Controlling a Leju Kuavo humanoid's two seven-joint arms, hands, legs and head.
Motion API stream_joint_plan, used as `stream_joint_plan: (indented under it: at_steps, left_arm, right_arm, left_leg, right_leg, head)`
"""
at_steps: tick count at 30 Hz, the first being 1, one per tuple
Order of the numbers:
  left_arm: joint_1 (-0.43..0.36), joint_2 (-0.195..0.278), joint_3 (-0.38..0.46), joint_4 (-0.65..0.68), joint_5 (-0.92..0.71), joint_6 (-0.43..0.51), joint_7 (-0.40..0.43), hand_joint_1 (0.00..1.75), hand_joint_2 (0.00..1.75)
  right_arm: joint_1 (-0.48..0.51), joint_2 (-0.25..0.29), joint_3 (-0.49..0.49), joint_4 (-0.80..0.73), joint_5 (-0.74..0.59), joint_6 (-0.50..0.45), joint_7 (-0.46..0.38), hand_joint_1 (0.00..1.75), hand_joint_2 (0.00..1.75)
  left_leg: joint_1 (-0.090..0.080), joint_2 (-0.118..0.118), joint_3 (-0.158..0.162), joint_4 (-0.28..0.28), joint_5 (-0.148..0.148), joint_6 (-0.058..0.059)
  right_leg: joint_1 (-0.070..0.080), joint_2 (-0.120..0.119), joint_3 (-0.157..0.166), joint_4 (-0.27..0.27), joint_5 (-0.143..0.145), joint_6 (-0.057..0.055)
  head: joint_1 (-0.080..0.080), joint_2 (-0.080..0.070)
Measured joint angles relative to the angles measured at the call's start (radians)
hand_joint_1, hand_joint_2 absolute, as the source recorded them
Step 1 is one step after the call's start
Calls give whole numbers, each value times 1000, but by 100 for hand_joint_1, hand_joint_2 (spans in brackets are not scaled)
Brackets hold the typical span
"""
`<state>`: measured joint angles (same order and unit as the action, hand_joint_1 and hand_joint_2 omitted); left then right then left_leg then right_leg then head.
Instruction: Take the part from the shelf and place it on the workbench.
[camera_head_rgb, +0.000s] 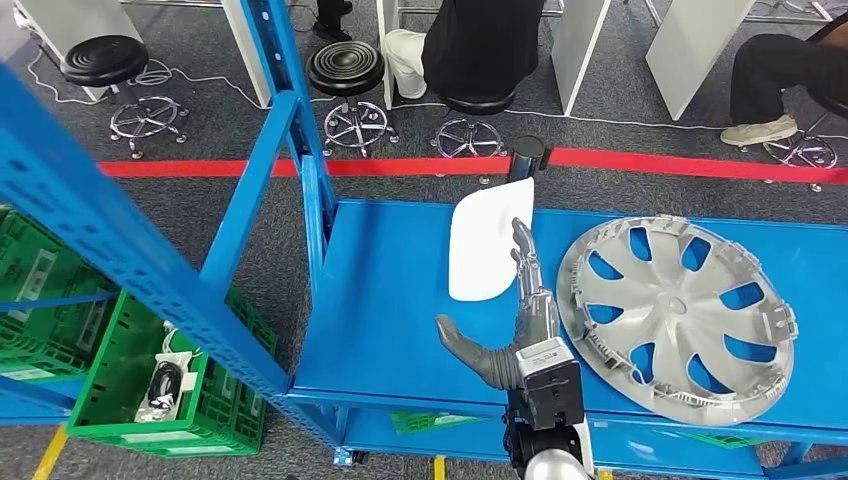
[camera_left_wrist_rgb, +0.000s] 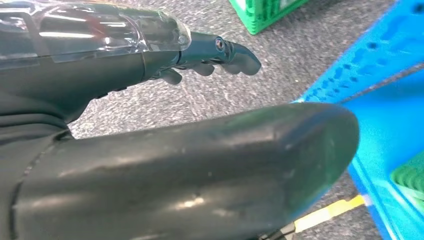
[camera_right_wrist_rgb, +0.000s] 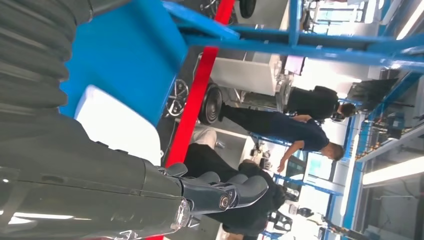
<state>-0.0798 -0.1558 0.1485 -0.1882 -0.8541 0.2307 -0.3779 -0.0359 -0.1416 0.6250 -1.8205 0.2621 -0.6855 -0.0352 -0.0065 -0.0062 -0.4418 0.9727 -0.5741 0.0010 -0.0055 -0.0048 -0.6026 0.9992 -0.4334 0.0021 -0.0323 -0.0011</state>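
Note:
A white curved panel (camera_head_rgb: 487, 245) lies on the blue shelf board (camera_head_rgb: 390, 290), with a silver wheel cover (camera_head_rgb: 680, 310) to its right. My right hand (camera_head_rgb: 520, 320) reaches over the board between the two. Its fingers are stretched out beside the panel's right edge, the thumb is spread to the left, and it holds nothing. Whether the fingertips touch the panel I cannot tell. In the right wrist view the white panel (camera_right_wrist_rgb: 117, 127) sits just beyond the right hand (camera_right_wrist_rgb: 200, 195). My left hand (camera_left_wrist_rgb: 200, 60) hangs over the grey floor, fingers loosely bent and empty.
Slanted blue shelf posts (camera_head_rgb: 120, 250) cross the left foreground. A green crate (camera_head_rgb: 150, 390) with cables sits on the floor below left. Beyond the shelf run a red barrier belt (camera_head_rgb: 400, 165), black stools (camera_head_rgb: 345, 70) and seated people (camera_head_rgb: 480, 45).

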Motion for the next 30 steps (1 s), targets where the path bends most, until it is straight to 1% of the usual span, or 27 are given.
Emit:
stream_joint_plan:
  at_steps: [2,3,4,5,6,7,8,9,10,12,13,14,15,17,18,19,20,21,22,23,24,25,26,27,28,29,30]
  left_arm:
    - [1,0,-1,0,0,0,0,0,0]
    - [0,0,-1,0,0,0,0,0,0]
    - [-2,0,-2,0,0,0,0,0,0]
    - [-3,-1,-3,0,0,0,0,0,0]
    - [-3,-2,-4,0,0,0,0,0,0]
    - [-3,-2,-5,0,0,0,0,0,0]
    - [-3,-2,-5,0,0,0,0,0,0]
    - [-2,-1,-5,0,0,0,0,0,0]
    - [-2,-1,-5,0,0,0,0,0,0]
    - [-3,-1,-6,0,0,0,0,0,0]
    - [-3,-1,-6,0,0,1,0,0,0]
    - [-3,-1,-6,0,0,1,0,0,0]
    - [-3,-1,-6,0,0,1,0,0,0]
    - [-2,-1,-6,0,1,1,0,0,0]
    - [-2,-1,-6,0,0,1,0,0,0]
    - [-2,-1,-6,0,1,1,0,0,0]
    - [-2,-1,-6,0,1,1,0,0,0]
    - [-2,-1,-6,0,1,1,0,0,0]
    - [-2,-1,-6,0,1,1,0,0,0]
    - [-2,-1,-6,0,1,1,0,0,0]
    - [-2,-1,-6,0,1,1,0,0,0]
    - [-2,-1,-6,0,1,0,0,0,0]
    - [-2,0,-6,0,1,0,0,0,0]
    - [-3,0,-6,0,1,0,0,0,0]
    - [-4,1,-6,0,1,1,0,0,0]
    - [-5,2,-6,0,1,2,0,0,0]
    - [-6,3,-6,0,1,4,0,0,0]
  right_arm:
    - [0,0,-1,0,0,0,0,0,175]
    - [0,-1,-2,0,0,0,0,0,175]
    - [0,-1,-3,0,0,0,1,0,175]
    - [0,-1,-5,0,0,0,1,0,175]
    - [1,-1,-5,1,0,0,1,0,175]
    - [1,-1,-5,1,0,0,1,0,175]
    - [1,-1,-5,2,0,0,2,0,175]
    - [1,-1,-5,2,0,0,2,0,175]
    - [1,-1,-5,3,0,0,2,0,175]
    - [-1,-1,-6,3,0,0,2,0,175]
    - [-2,-1,-6,3,0,0,2,0,175]
    - [-2,-1,-6,3,0,0,2,0,175]
    - [-2,-1,-6,3,0,0,2,0,175]
    - [-2,-1,-6,3,0,0,2,0,175]
    - [-3,-1,-6,3,0,0,3,0,175]
    - [-3,-1,-6,3,0,0,3,0,175]
    - [-3,-1,-6,3,0,0,3,0,175]
    - [-2,0,-6,3,0,0,4,0,175]
    - [-2,0,-6,3,0,0,4,0,175]
    - [-2,-1,-6,3,0,0,4,0,175]
    - [-2,-1,-6,3,0,0,4,0,175]
    - [-2,-1,-6,3,0,0,4,0,175]
    - [-2,-1,-6,3,0,0,5,0,175]
    - [-2,0,-6,3,-1,0,5,0,175]
    - [-3,0,-6,3,-1,0,5,0,175]
    - [-4,0,-6,3,-2,0,6,0,175]
    - [-5,0,-6,3,-2,0,6,0,175]
  left_leg:
    - [-1,1,-10,-6,15,7]
    - [1,1,-16,-10,25,13]
    - [3,2,-26,-13,37,19]
    - [4,3,-36,-14,48,23]
    - [3,3,-48,-13,56,27]
    - [2,3,-61,-11,65,28]
    - [0,3,-72,-9,72,28]
    - [-1,3,-84,-6,79,27]
    - [-1,3,-94,-1,84,25]
    - [-2,3,-113,12,89,20]
    - [-4,3,-121,19,93,15]
    - [-5,3,-129,25,96,10]
    - [-6,4,-136,29,102,4]
    - [-5,5,-148,35,106,-7]
    - [-4,6,-158,47,90,-12]
    - [-3,6,-173,76,57,-16]
    - [0,7,-191,124,11,-20]
    - [2,7,-210,185,-37,-23]
    - [4,7,-224,247,-74,-24]
    - [4,6,-228,294,-91,-23]
    - [3,6,-219,312,-84,-20]
    - [1,5,-192,295,-60,-14]
    - [-4,3,-150,246,-27,-5]
    - [-10,0,-101,178,-4,7]
    - [-15,-2,-54,106,8,19]
    - [-20,-3,-20,50,9,28]
    - [-24,-4,-3,15,6,34]
  right_leg:
    - [-3,1,-6,0,6,12]
    - [-4,2,-13,11,-9,17]
    - [-4,3,-25,42,-44,21]
    - [-5,4,-41,94,-93,25]
    - [-6,4,-58,159,-142,29]
    - [-6,4,-70,225,-179,32]
    - [-7,4,-72,268,-192,35]
    - [-8,4,-61,280,-184,36]
    - [-9,4,-33,252,-160,37]
    - [-12,4,55,122,-110,37]
    - [-12,6,92,59,-98,36]
    - [-12,9,112,19,-95,33]
    - [-10,11,118,1,-98,30]
    - [-9,10,109,-6,-94,20]
    - [-10,9,102,-9,-89,12]
    - [-10,7,91,-11,-83,1]
    - [-10,5,80,-13,-75,-9]
    - [-7,4,68,-12,-67,-16]
    - [-4,2,57,-10,-59,-20]
    - [1,0,45,-8,-52,-22]
    - [5,-1,34,-5,-45,-24]
    - [9,-2,23,-2,-39,-25]
    - [12,-2,14,2,-33,-26]
    - [13,-2,7,5,-28,-26]
    - [14,-2,3,6,-23,-24]
    - [14,-3,0,6,-16,-20]
    - [12,-3,-3,4,-8,-16]
  head:
    - [-3,0]
    - [-2,0]
    - [-1,0]
    - [0,0]
    - [3,0]
    - [5,0]
    - [6,0]
    - [7,0]
    - [7,0]
    - [8,0]
    - [8,0]
    - [8,0]
    - [8,0]
    - [6,0]
    - [5,0]
    - [1,0]
    - [-4,0]
    - [-9,0]
    - [-13,0]
    - [-14,0]
    - [-15,0]
    - [-15,0]
    - [-15,0]
    - [-14,0]
    - [-14,0]
    - [-13,0]
    - [-13,0]
